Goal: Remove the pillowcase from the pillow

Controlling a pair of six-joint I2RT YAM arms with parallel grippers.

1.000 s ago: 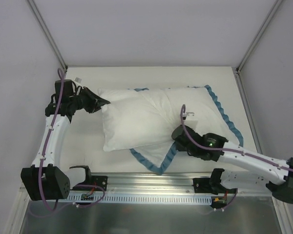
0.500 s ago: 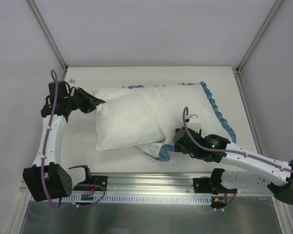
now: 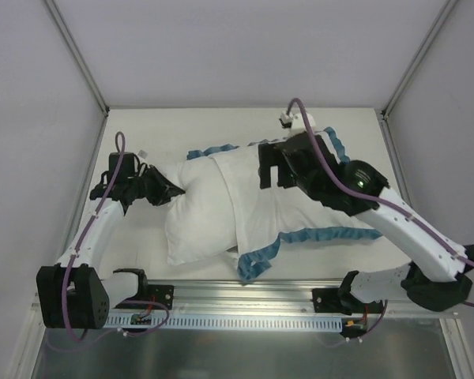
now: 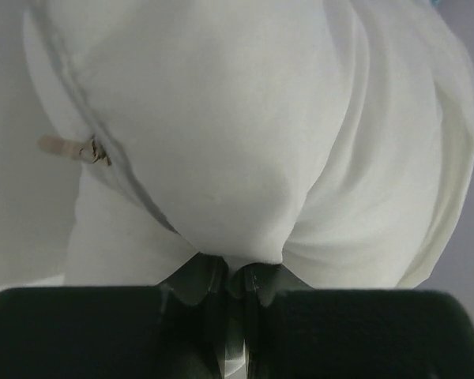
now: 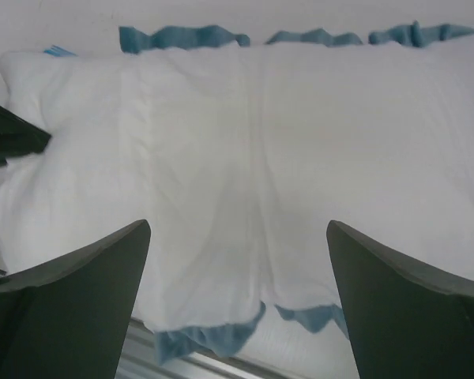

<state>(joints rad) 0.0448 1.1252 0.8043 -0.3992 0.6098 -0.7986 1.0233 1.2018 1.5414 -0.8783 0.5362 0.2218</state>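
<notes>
Your left gripper (image 3: pixel 172 192) is clamped tight on the left corner of the pillow (image 3: pixel 193 225), where a small tag (image 4: pixel 69 148) on the seam is too blurred to read. Your right gripper (image 3: pixel 272 166) hangs with its fingers spread wide, holding nothing, over the pillowcase (image 3: pixel 257 217). The pillowcase covers the pillow's right part on the table (image 3: pixel 182 126), shows only its white side and teal ruffle, and is partly hidden by the right arm.

The white table (image 3: pixel 221 126) bears the pillow (image 3: pixel 193 217), partly inside the blue-ruffled pillowcase (image 3: pixel 268 213).
</notes>
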